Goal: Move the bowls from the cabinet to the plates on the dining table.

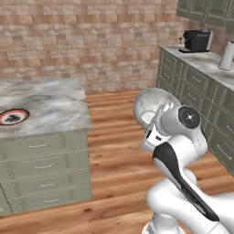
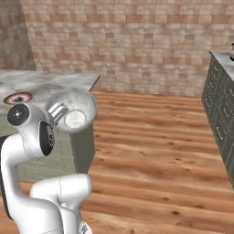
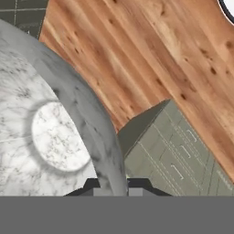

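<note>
Brick walls and a warm plank floor (image 2: 151, 151) frame this kitchen, with the dining table (image 1: 50, 103) standing at the left and a run of green drawer units (image 1: 201, 98) along the right wall. On that far worktop sit a black coffee machine (image 1: 196, 40) and a pale kettle (image 1: 226, 55).

One bowl is in sight: the mottled grey bowl (image 1: 153, 107), carried in mid-air above the floor between the table and the drawer units, tilted so its mouth faces sideways. The gripper (image 2: 58, 112) has its fingers pinched tight on the bowl's rim; in the hand view the rim (image 3: 98, 137) runs down between the dark fingertips.

One plate is in sight as well: the orange-rimmed plate (image 1: 13, 116), lying flat on the marble top near the picture's left edge, with nothing on it. The bowl is well apart from it, off the table's right end.

As a judgement, this bowl has left the cabinet and is in transit, so the fetching half of its trip looks done while the placing is not yet done. What remains is to bring it over the table, level it, and set it on a plate. The cream-white bowl and the dark plate cannot be accounted for from these views.
</note>
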### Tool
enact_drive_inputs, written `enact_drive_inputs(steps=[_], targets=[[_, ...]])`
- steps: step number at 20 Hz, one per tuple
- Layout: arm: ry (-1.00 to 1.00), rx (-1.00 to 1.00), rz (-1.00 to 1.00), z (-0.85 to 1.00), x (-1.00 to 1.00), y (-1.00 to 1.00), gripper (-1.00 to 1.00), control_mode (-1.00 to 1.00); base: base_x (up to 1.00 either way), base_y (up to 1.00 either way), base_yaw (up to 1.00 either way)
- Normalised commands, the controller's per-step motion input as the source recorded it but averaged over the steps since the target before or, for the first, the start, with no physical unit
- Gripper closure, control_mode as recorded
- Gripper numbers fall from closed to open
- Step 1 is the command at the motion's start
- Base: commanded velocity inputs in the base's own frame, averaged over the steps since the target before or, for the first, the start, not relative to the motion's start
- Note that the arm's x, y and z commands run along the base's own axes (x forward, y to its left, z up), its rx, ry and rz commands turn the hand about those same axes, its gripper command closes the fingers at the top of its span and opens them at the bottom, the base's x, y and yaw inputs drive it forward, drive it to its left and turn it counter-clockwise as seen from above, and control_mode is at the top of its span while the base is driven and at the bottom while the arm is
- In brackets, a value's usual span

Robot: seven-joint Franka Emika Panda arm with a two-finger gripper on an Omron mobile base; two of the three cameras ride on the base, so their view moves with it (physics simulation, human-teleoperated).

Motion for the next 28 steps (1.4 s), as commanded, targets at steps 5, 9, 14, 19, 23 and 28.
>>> enact_drive_inputs(steps=[5, 9, 14, 19, 23, 28], targets=[[0.00, 0.00, 0.00, 0.00, 0.00, 0.00, 1.00, 1.00, 0.09, 0.93, -0.06], [0.00, 0.00, 0.00, 0.00, 0.00, 0.00, 1.00, 1.00, 0.08, 0.86, -0.26], [0.00, 0.00, 0.00, 0.00, 0.00, 0.00, 1.00, 1.00, 0.13, 0.75, -0.35], [0.00, 0.00, 0.00, 0.00, 0.00, 0.00, 1.00, 1.00, 0.26, 0.79, -0.21], [0.00, 0.00, 0.00, 0.00, 0.00, 0.00, 1.00, 1.00, 0.32, 0.69, -0.01], [0.00, 0.00, 0.00, 0.00, 0.00, 0.00, 1.00, 1.00, 0.41, 0.65, 0.00]])
